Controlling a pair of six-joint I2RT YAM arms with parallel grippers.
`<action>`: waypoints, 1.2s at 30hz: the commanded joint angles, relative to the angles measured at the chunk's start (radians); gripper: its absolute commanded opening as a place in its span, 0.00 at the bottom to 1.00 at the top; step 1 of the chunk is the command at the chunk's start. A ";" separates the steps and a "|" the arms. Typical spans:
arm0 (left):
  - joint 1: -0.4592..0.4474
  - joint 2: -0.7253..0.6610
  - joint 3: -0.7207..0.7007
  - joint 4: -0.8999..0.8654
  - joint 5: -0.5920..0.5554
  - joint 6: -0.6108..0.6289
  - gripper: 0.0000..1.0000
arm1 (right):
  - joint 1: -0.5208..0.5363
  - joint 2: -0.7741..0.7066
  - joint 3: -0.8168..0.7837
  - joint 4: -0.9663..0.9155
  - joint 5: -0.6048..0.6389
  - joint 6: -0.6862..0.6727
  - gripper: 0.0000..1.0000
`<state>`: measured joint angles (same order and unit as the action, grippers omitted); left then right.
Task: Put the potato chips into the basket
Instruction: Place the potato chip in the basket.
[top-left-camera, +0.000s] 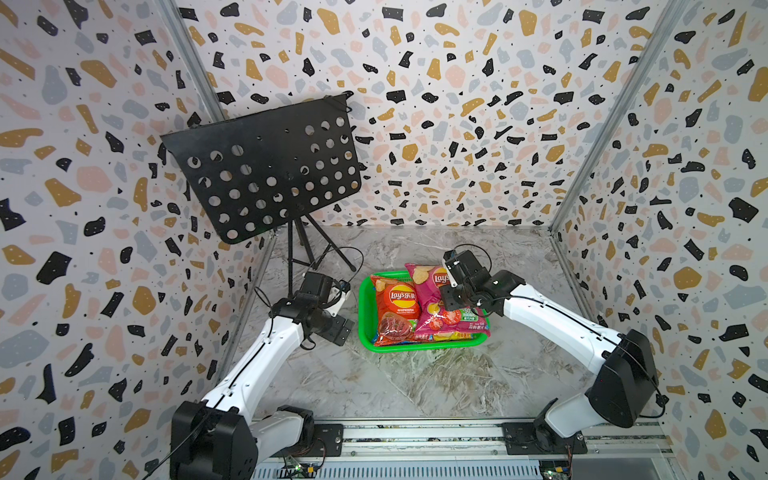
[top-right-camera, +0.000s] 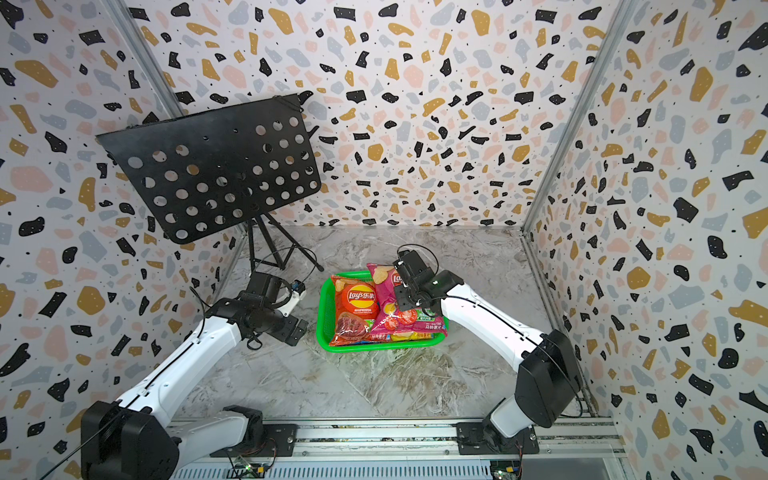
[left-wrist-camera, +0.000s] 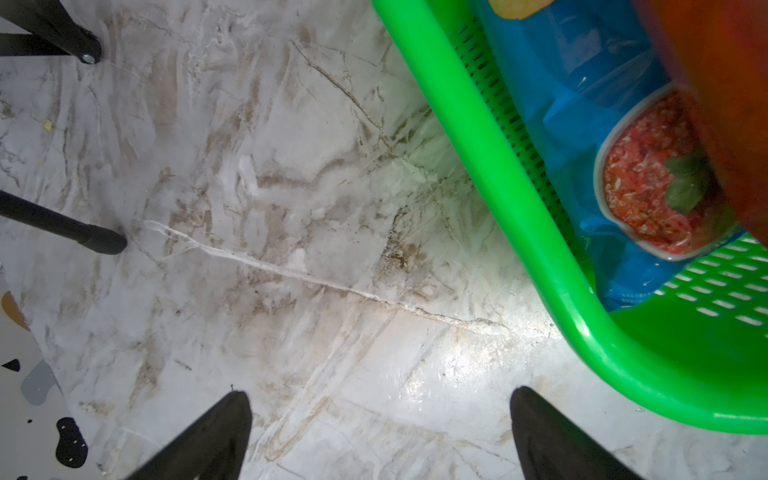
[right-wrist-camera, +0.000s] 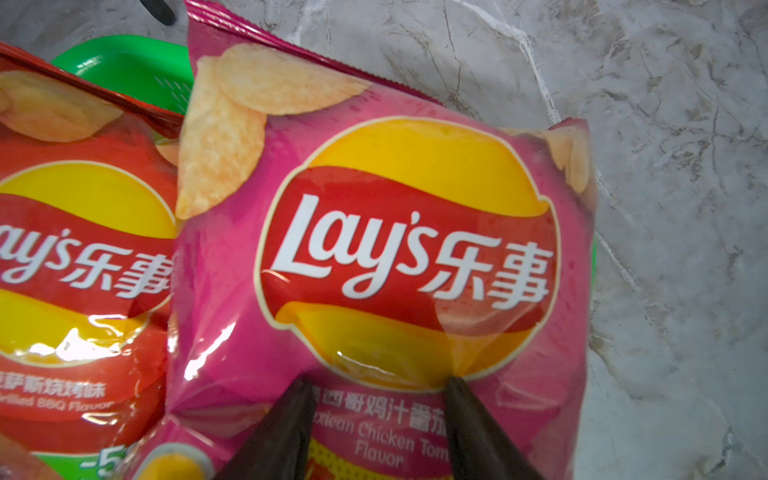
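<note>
In both top views the green basket (top-left-camera: 362, 307) (top-right-camera: 320, 316) sits mid-table with potato chips bags in it. An orange-red bag (top-left-camera: 395, 303) (top-right-camera: 355, 303) lies on its left side. A larger magenta bag (top-left-camera: 428, 291) (top-right-camera: 384, 291) lies on the right, its top end sticking out past the far rim. My right gripper (top-left-camera: 451, 308) (right-wrist-camera: 379, 379) is part open on the magenta bag (right-wrist-camera: 395, 187), puckering the foil at both tips. My left gripper (top-left-camera: 338, 328) (left-wrist-camera: 381, 392) hangs open and empty over bare table, left of the basket rim (left-wrist-camera: 498, 166). A blue bag (left-wrist-camera: 582, 83) lies underneath.
A black perforated music stand (top-left-camera: 266, 166) (top-right-camera: 212, 170) rises at the back left. Its tripod legs (left-wrist-camera: 62, 232) rest on the marble table near my left gripper. Patterned walls close in the left, right and back sides.
</note>
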<state>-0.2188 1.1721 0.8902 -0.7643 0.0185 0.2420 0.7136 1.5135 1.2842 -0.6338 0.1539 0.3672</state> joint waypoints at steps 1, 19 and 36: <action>0.004 -0.026 0.000 0.006 0.014 -0.006 1.00 | 0.014 -0.049 0.033 -0.122 0.008 0.013 0.57; 0.122 -0.106 -0.027 0.232 0.051 -0.038 1.00 | -0.379 -0.263 -0.069 -0.043 0.019 -0.017 0.62; 0.133 0.058 -0.466 1.216 -0.130 -0.167 1.00 | -0.413 -0.434 -0.377 0.149 0.197 -0.082 1.00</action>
<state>-0.0914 1.1961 0.4507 0.1947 -0.1139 0.1127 0.3004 1.1141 0.9035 -0.5056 0.3206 0.3138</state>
